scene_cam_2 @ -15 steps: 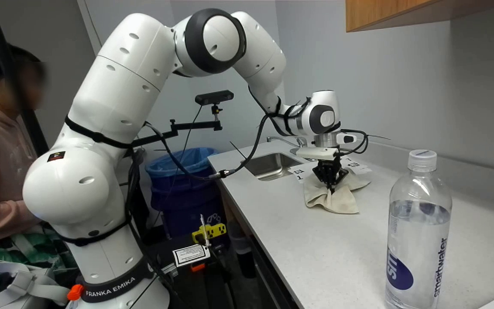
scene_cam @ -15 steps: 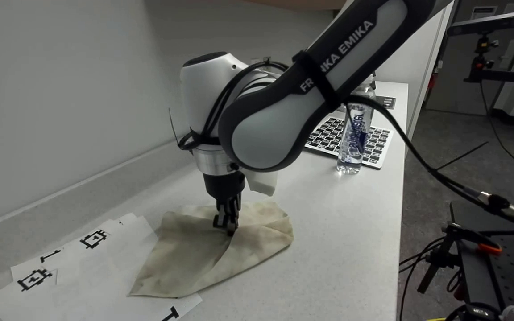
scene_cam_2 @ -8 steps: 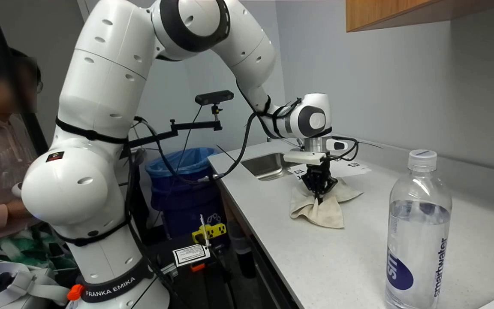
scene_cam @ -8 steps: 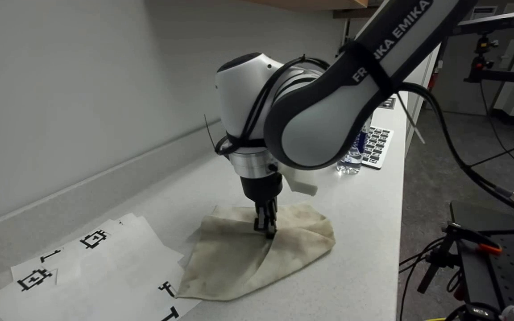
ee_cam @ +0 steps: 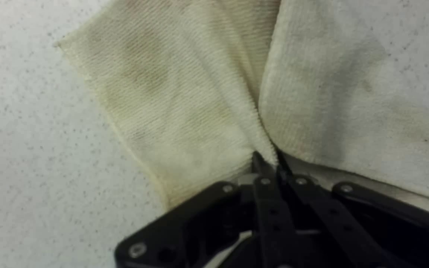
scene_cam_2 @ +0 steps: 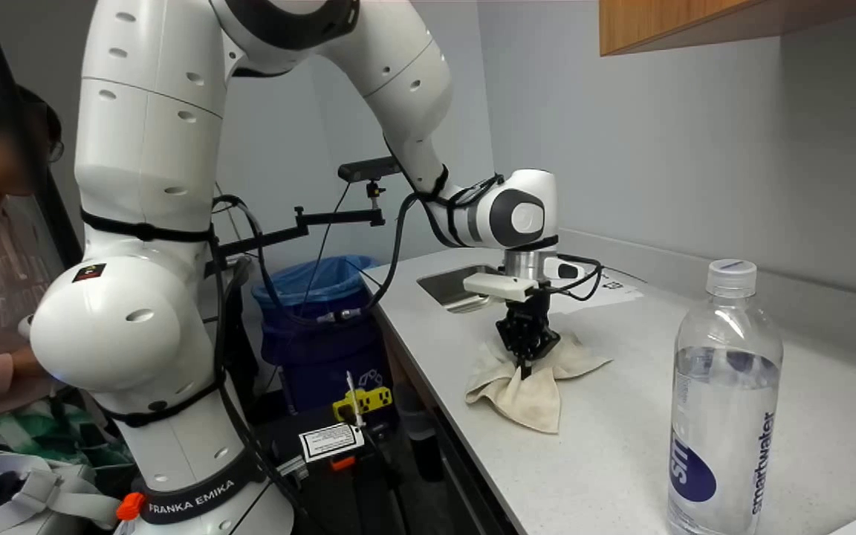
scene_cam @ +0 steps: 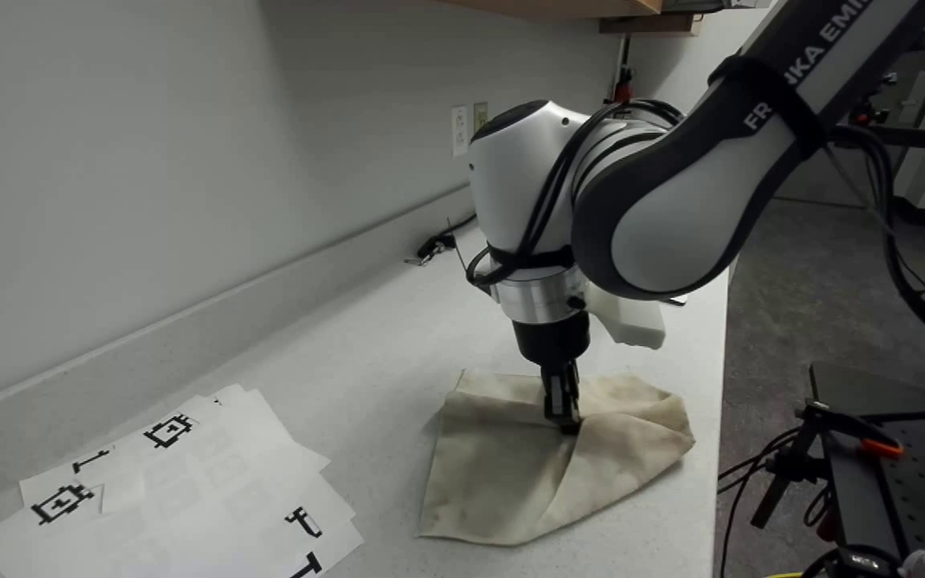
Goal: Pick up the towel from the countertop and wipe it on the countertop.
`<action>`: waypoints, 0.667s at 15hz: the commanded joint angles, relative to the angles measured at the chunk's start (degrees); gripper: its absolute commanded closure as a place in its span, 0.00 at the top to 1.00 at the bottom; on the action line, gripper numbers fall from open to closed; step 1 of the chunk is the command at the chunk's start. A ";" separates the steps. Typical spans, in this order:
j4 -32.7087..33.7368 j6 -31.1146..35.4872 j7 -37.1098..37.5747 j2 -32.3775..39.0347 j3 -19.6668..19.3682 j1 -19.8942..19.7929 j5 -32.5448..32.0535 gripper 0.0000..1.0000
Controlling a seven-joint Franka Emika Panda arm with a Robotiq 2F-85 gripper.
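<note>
the pincer (ee_cam: 272,163) is clamped on a pinched fold of the towel (ee_cam: 184,108). the towel lies directly under it, spread to both sides on the countertop (ee_cam: 32,156); the folds make its long axis hard to tell. the grasp looks done, so wiping seems the step in hand.

the coming stroke likely turns on the countertop's outer edge (scene_cam: 713,482): in both exterior views one side of the towel lies near it, and a push that way could carry the towel over. on the towel's opposite side, in an exterior view, printed papers (scene_cam: 213,498) lie near but apart; a sweep toward them might drag them along. farther off, in an exterior view, the sink (scene_cam_2: 446,288) lies beyond the pincer, and a water bottle (scene_cam_2: 725,416) stands upright, well apart from the towel.
</note>
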 commanded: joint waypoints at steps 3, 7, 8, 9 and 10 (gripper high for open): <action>-1.61 2.38 -0.04 0.56 -0.10 -0.33 -0.35 0.01; 3.67 2.73 -0.16 2.98 0.29 0.54 -0.85 0.01; 5.63 3.17 0.08 3.78 0.25 0.95 -1.16 0.01; 7.47 3.48 0.19 4.58 0.21 1.25 -1.31 0.01; 9.47 3.74 0.26 5.43 0.06 1.60 -1.60 0.01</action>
